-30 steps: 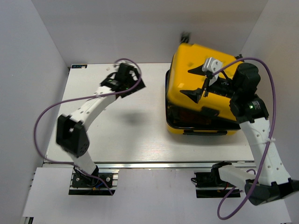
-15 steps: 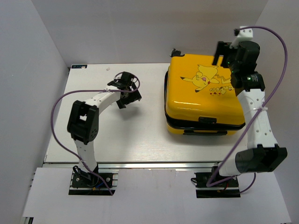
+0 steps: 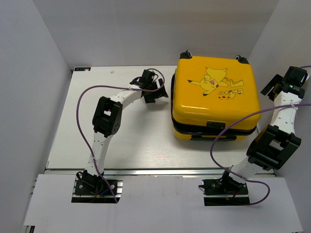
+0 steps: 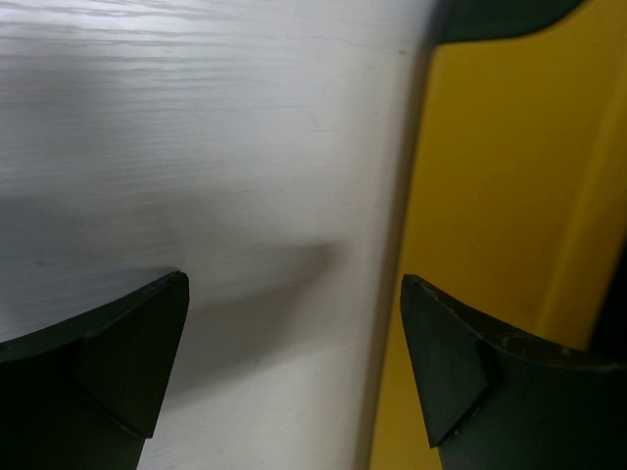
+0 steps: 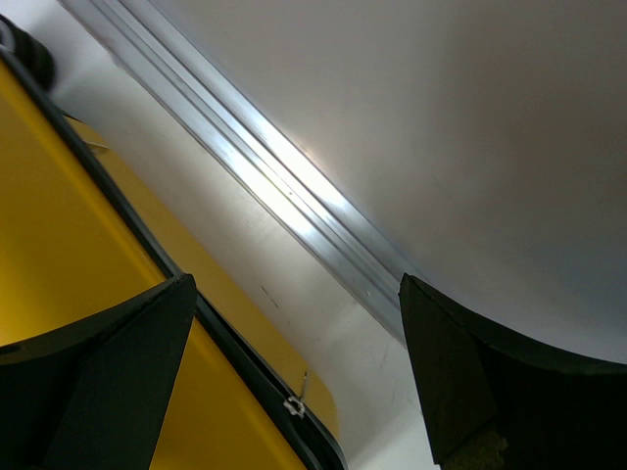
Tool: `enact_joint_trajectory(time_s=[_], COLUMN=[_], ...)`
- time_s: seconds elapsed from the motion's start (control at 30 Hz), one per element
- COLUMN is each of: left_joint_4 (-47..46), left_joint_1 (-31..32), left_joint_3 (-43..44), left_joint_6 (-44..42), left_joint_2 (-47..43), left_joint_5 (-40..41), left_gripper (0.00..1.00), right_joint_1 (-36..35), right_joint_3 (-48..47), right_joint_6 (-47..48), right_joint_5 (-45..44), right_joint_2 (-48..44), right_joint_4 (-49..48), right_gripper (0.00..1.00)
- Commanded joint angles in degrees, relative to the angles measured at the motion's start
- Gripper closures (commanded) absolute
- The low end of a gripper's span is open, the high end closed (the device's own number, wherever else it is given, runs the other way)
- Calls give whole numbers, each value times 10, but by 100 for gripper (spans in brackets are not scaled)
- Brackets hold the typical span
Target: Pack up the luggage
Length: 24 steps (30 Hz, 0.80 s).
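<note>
The luggage [image 3: 214, 99], a bright yellow hard-shell case with a Pikachu print, lies flat and closed on the right half of the table, its wheels at the back. My left gripper [image 3: 163, 87] hovers open just off its left side. In the left wrist view the yellow shell [image 4: 490, 196] fills the right, with one fingertip [image 4: 451, 372] in front of it and nothing between the fingers. My right gripper [image 3: 278, 83] is open beside the luggage's right edge. The right wrist view shows the luggage [image 5: 69, 245], its black zipper trim and a small metal zipper pull [image 5: 294, 404].
The white table [image 3: 107, 126] stretches left of the luggage. An aluminium rail [image 5: 294, 186] marks the table's right edge, with the grey enclosure wall [image 5: 470, 117] close behind it. Purple cables loop off both arms.
The luggage's raised lid has come down shut. My right gripper swung off the lid to the luggage's right side. My left gripper moved right, up to the luggage's left side.
</note>
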<state>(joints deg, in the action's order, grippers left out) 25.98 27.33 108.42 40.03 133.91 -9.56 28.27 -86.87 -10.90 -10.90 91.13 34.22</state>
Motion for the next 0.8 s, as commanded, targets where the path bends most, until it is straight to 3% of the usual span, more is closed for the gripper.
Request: enact_joint_trajectory(time_s=[0.0,0.2,0.47,0.63,0.77], left_joint_4=[-28,-49,-41,-77,-102], left_joint_1=[12,18,18,12,6], left_joint_3=[28,52,55,-20,-87], left_joint_6=[-24,-22,-29,-31,-43], left_joint_2=[-3,14,-6,-71,-109], left_joint_5=[-30,-48,6,19,13], left_gripper=[2,2,2,2,2], right_joint_1=[17,47,31,-11,-87], right_joint_3=[27,50,89,72,32], right_joint_6=[-35,-43,42,75,106], right_joint_5=[-31,-27,147,161,154], right_joint_2=[-6,30,49,81,127], right_joint_4=[2,0,-78,-71,-62], right_gripper=[11,11,11,11,11])
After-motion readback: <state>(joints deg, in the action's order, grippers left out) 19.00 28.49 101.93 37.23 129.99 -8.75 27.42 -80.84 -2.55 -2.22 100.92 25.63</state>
